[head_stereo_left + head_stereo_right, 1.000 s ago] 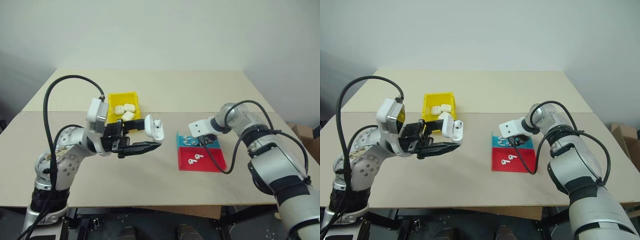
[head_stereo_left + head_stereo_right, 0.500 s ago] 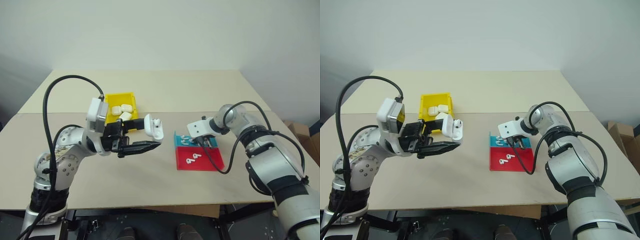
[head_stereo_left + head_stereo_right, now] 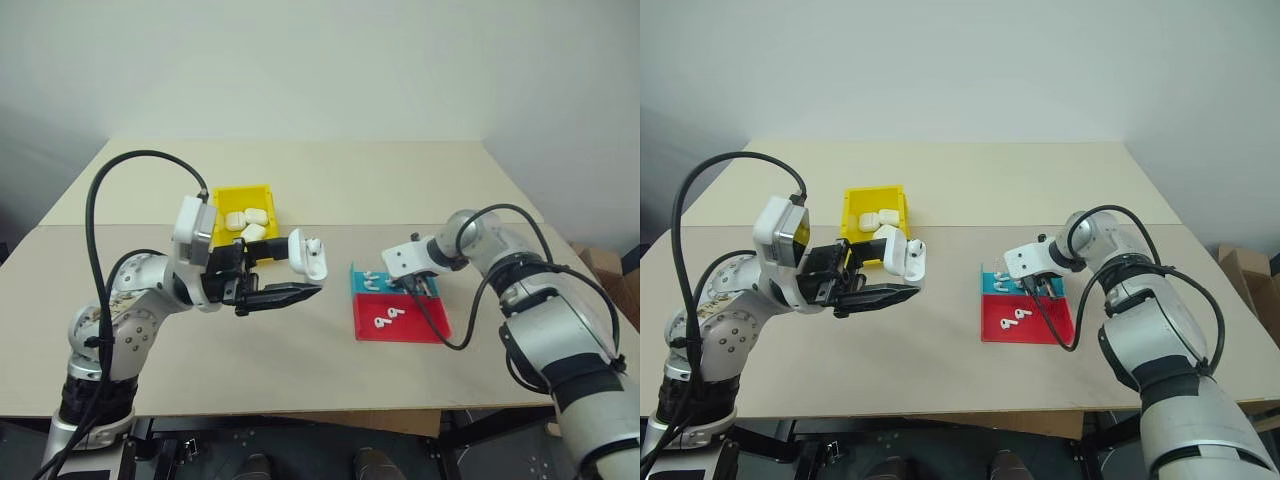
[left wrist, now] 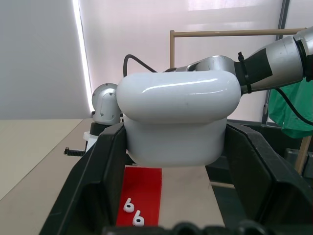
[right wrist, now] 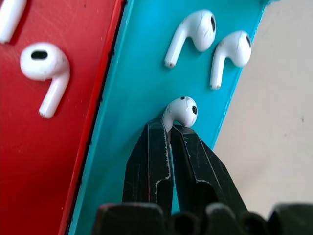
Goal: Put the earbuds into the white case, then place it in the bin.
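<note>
My left gripper (image 3: 276, 272) is shut on the white case (image 3: 308, 257), held above the table with its lid hinged open. In the left wrist view the case (image 4: 178, 117) sits between the two black fingers (image 4: 93, 181). My right gripper (image 5: 169, 130) points down at the blue tray (image 5: 137, 88) and is shut on the stem of one earbud (image 5: 181, 110). Two more earbuds (image 5: 193, 29) lie loose on the blue tray. A pair of earbuds (image 3: 388, 319) rests on the red tray (image 3: 420, 325). The yellow bin (image 3: 225, 195) stands behind the left gripper.
Three closed white cases (image 3: 255, 214) lie inside the yellow bin. The red and blue trays sit edge to edge at the right of the table (image 3: 330, 180). Black cables loop from both arms.
The whole picture has shifted a little. The left gripper holds the open case in the same place. The right gripper stays down at the blue tray and has shut on an earbud.
</note>
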Action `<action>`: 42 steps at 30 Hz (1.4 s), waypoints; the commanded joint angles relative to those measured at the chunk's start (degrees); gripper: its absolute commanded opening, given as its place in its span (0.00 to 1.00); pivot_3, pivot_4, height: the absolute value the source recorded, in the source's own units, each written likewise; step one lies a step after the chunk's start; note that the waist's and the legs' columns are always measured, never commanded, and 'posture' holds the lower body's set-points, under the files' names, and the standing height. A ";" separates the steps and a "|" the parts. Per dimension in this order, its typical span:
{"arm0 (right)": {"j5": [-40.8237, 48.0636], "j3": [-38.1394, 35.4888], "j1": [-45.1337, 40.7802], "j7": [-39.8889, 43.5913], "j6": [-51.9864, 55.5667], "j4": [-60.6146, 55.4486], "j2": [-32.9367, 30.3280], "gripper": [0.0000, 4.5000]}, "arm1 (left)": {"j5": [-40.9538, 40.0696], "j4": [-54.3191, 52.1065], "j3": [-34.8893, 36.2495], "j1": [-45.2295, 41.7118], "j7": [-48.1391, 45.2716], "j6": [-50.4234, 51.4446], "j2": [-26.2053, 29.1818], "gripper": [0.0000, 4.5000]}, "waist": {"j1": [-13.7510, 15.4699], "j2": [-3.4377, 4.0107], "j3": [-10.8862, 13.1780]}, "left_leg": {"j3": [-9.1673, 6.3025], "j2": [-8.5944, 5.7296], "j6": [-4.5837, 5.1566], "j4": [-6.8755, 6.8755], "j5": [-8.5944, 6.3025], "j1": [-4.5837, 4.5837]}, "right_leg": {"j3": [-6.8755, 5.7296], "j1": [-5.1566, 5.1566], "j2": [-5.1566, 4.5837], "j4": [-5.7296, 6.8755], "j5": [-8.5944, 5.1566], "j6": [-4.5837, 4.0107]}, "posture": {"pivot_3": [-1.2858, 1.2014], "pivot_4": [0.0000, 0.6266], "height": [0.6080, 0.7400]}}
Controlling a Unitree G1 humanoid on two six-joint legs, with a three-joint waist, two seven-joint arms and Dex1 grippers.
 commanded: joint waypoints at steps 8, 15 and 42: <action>-2.11 0.26 0.55 -0.41 -0.38 0.55 -0.77 0.04 | -1.08 -1.41 0.84 -0.53 -0.32 -0.84 0.88 0.61 | -0.01 0.00 0.00 | -0.01 0.00 0.00 0.00 0.00 0.10 | -0.01 0.13 0.00 -0.01 0.00 0.00 | 0.52 0.24 1.00; -2.48 -0.16 0.52 -0.67 -0.13 0.70 -0.72 0.19 | -1.08 -1.33 0.72 -0.63 -0.29 -0.86 0.81 0.61 | -0.01 0.00 0.00 | -0.02 0.00 0.00 0.00 0.00 0.28 | -0.03 0.34 0.00 -0.03 -0.01 0.00 | 0.52 0.24 1.00; -2.14 -1.29 -0.89 -1.83 -0.98 0.76 1.22 0.33 | -1.18 -2.17 1.05 0.13 0.15 -0.92 0.88 0.61 | -0.18 0.00 0.00 | -0.03 0.01 0.00 -0.02 0.00 0.47 | -0.03 0.53 0.00 -0.07 -0.01 0.00 | 0.52 0.24 1.00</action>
